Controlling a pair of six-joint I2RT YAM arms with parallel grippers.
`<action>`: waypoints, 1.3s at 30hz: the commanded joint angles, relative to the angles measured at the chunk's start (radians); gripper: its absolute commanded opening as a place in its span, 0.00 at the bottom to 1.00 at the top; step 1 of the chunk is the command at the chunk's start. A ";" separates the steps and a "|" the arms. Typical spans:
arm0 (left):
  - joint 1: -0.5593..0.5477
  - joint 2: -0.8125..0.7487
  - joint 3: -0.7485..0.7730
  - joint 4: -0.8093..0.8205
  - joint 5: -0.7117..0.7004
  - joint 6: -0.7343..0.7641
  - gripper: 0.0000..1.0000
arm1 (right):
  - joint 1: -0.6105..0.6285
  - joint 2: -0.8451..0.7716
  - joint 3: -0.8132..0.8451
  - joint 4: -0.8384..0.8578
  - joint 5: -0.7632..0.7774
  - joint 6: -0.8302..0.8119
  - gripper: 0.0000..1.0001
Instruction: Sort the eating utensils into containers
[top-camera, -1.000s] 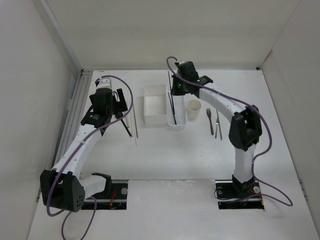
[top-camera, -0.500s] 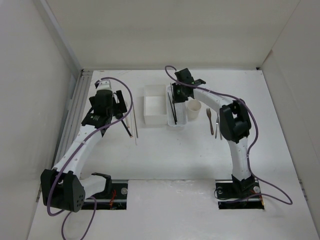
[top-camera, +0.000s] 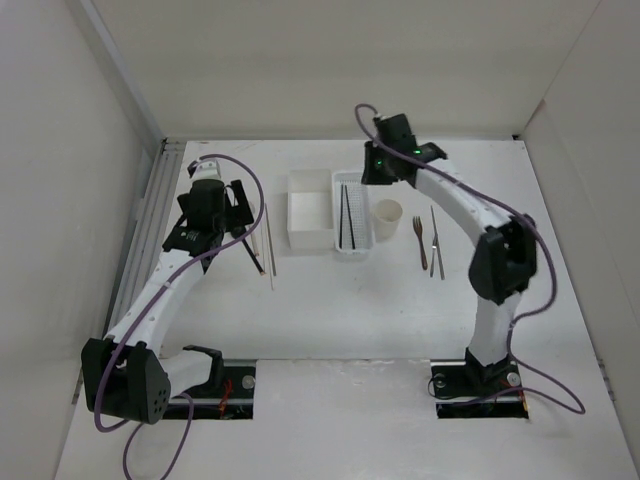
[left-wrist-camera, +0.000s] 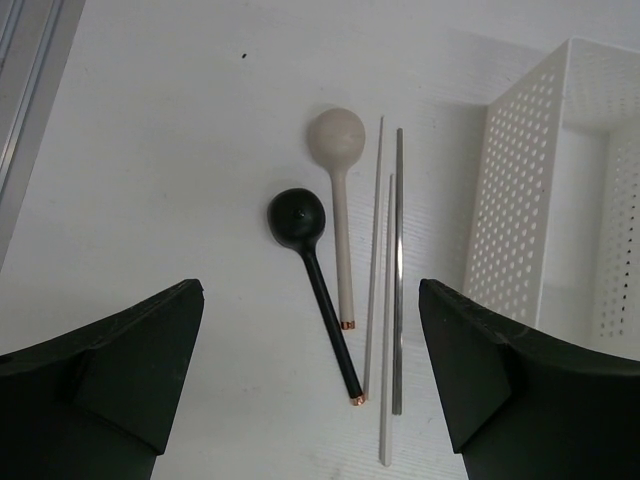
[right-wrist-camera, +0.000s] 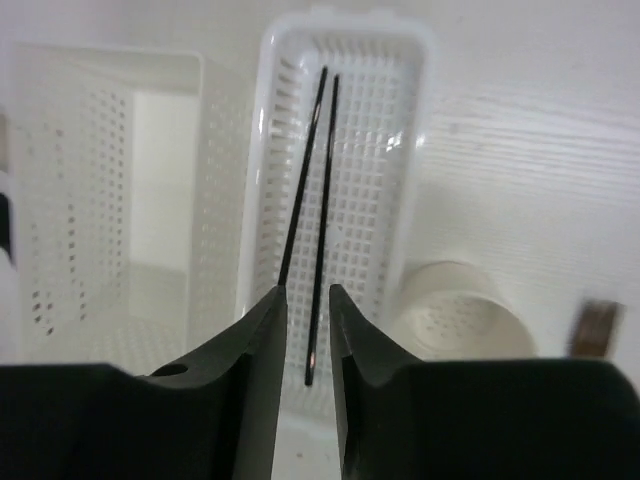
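The left arm is bent forward over the desk (top-camera: 330, 310), with its gripper (top-camera: 233, 208) pointed down, spread wide and holding nothing. Below it, between the fingers, a glossy black spoon (left-wrist-camera: 300, 220), a matte beige spoon (left-wrist-camera: 336, 140) and thin pale chopsticks (left-wrist-camera: 374, 250) are laid side by side. The right arm is stretched far out. Its gripper (right-wrist-camera: 305, 300) is parted by only a narrow gap, and nothing is gripped. Just beneath it, two slim black chopsticks (right-wrist-camera: 327, 170) are seen lying in the perforated white tray (right-wrist-camera: 400, 150). A square box (right-wrist-camera: 60, 200) is to its left and a round cream cup (right-wrist-camera: 455, 310) to its right.
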 joint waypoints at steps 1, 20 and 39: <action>0.005 -0.006 0.023 0.011 -0.001 -0.048 0.87 | -0.132 -0.289 -0.122 0.020 -0.007 -0.021 0.25; 0.005 0.012 -0.016 0.049 0.019 -0.083 0.86 | -0.445 -0.319 -0.703 -0.025 -0.073 -0.174 0.35; 0.005 0.012 -0.017 0.078 -0.025 -0.054 0.86 | -0.391 -0.168 -0.631 -0.013 0.033 -0.174 0.32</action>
